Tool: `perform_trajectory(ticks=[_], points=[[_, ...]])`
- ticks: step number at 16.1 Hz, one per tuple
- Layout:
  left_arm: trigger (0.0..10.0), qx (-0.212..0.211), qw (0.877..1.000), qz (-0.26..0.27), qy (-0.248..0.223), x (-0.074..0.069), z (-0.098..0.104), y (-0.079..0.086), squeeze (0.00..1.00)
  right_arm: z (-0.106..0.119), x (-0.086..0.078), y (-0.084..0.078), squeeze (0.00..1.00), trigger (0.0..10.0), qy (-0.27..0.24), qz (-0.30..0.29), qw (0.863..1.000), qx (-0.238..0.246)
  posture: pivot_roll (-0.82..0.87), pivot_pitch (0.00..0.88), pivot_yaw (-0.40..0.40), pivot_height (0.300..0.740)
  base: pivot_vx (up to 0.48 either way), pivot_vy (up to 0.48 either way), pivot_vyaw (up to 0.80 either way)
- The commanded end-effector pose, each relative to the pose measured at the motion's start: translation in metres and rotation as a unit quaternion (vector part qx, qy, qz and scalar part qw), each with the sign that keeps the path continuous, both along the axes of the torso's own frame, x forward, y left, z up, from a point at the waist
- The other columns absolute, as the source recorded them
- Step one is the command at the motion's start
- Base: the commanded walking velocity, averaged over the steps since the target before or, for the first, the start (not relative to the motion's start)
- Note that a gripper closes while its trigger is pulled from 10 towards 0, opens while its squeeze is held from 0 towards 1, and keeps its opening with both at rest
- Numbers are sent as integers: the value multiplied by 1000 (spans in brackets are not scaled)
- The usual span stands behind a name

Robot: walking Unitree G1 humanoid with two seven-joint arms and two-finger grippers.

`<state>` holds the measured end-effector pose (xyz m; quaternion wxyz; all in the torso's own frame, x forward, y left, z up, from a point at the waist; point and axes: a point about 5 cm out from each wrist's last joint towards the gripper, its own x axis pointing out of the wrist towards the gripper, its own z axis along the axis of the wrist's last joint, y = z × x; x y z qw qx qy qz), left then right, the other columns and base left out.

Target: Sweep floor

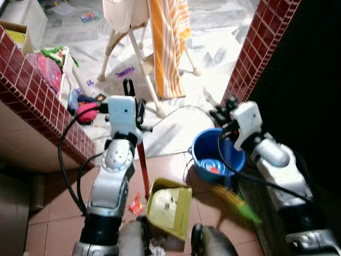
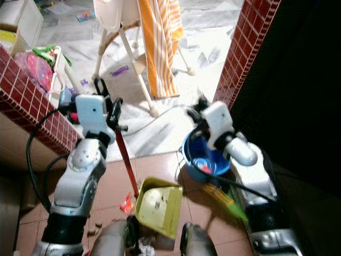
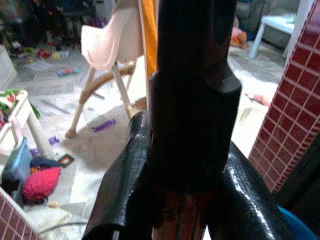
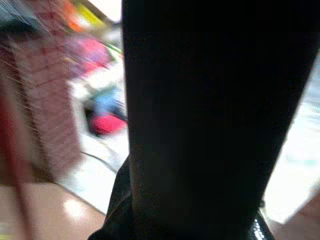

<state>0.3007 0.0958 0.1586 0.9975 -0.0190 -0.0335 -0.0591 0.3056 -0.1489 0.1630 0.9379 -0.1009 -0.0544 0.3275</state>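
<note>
Fingers of the left gripper (image 1: 134, 106) clamp the dustpan handle (image 1: 143, 165); the right gripper holds the broom's handle. Scraps (image 1: 135, 204) at lower centre remain unswept.

No text, label, brand, number or sign can be read in any view. Small printed things are seen on the floor (image 1: 224, 48) in the upper left of the head views, but they are too small and too blurred to be read. The right wrist view is blurred, and nothing written can be made out there.
</note>
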Motion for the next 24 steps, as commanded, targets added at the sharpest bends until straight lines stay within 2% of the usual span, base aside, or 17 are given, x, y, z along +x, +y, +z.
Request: perform_trajectory(ticks=[1, 3, 4, 5, 6, 8, 9, 11, 13, 14, 15, 17, 18, 20, 22, 24], points=[[10000, 5, 1000, 0, -1, 2, 3, -2, 0, 22, -6, 22, 0, 10000, -3, 74, 996, 46, -47, 173, 49, 740, 0, 0, 0], [10000, 8, 1000, 5, 3, 2, 1, -1, 0, 35, -6, 24, 0, 10000, -5, 86, 994, 70, -46, 173, 52, 740, 0, 0, 0], [10000, 6, 1000, 4, 4, 2, 1, 0, 0, 49, -1, 20, 0, 10000, -18, 79, 993, 87, -44, 180, 51, 740, 0, 0, 0], [10000, 7, 1000, 4, 4, 3, 1, 0, 0, 51, -2, 12, 0, 10000, -18, 80, 995, 57, -44, 198, 51, 740, 0, 0, 0], [10000, 7, 1000, 4, 4, 2, 1, 0, 0, 43, -8, 6, 0, 10000, -5, 97, 995, 14, -47, 194, 51, 740, 0, 0, 0], [10000, 6, 1000, 4, 6, 2, 1, -1, 0, 25, -18, -11, 0, 10000, 47, 116, 991, -40, -49, 194, 50, 740, 0, 0, 0], [10000, 6, 1000, 4, 8, 2, 0, -1, 0, 5, -25, -30, 0, 10000, 108, 111, 982, -105, -54, 195, 51, 740, 0, 0, 0], [10000, 4, 1000, 0, 8, 2, 0, -3, 0, -22, -36, -58, 0, 10000, 175, 91, 962, -191, -54, 195, 51, 740, 0, 0, 0], [10000, 3, 1000, -4, 8, 4, 1, -6, 0, -35, -41, -75, 0, 10000, 213, 65, 950, -221, -69, 192, 55, 740, 0, 0, 0], [10000, 3, 1000, -4, 7, 4, 1, -6, 0, -37, -41, -78, 0, 10000, 215, 60, 947, -233, -69, 192, 55, 740, 0, 0, 0], [10000, 2, 1000, -5, 6, 4, 2, -6, 0, -45, -34, -96, 0, 10000, 202, -3, 932, -302, -69, 192, 55, 740, 0, 0, 0], [10000, 3, 1000, -6, 5, 5, 2, -6, 0, -43, -15, -115, 0, 10000, 151, -128, 922, -332, -70, 192, 57, 740, 0, 0, 0], [10000, 3, 1000, -6, 5, 5, 2, -6, 0, -37, -5, -122, 0, 10000, 110, -200, 918, -325, -66, 190, 56, 740, 0, 0, 0], [10000, 3, 1000, -4, 3, 4, 2, -6, 0, -24, 6, -127, 0, 10000, 41, -274, 907, -318, -58, 188, 55, 740, 0, 0, 0], [10000, 3, 1000, -3, 2, 4, 3, -5, 0, -13, 15, -123, 0, 10000, -35, -317, 898, -302, -51, 186, 51, 740, 0, 0, 0], [10000, 4, 1000, -2, 1, 3, 3, -5, 0, -9, 19, -111, 0, 10000, -89, -333, 907, -243, -43, 186, 49, 740, 0, 0, 0]])
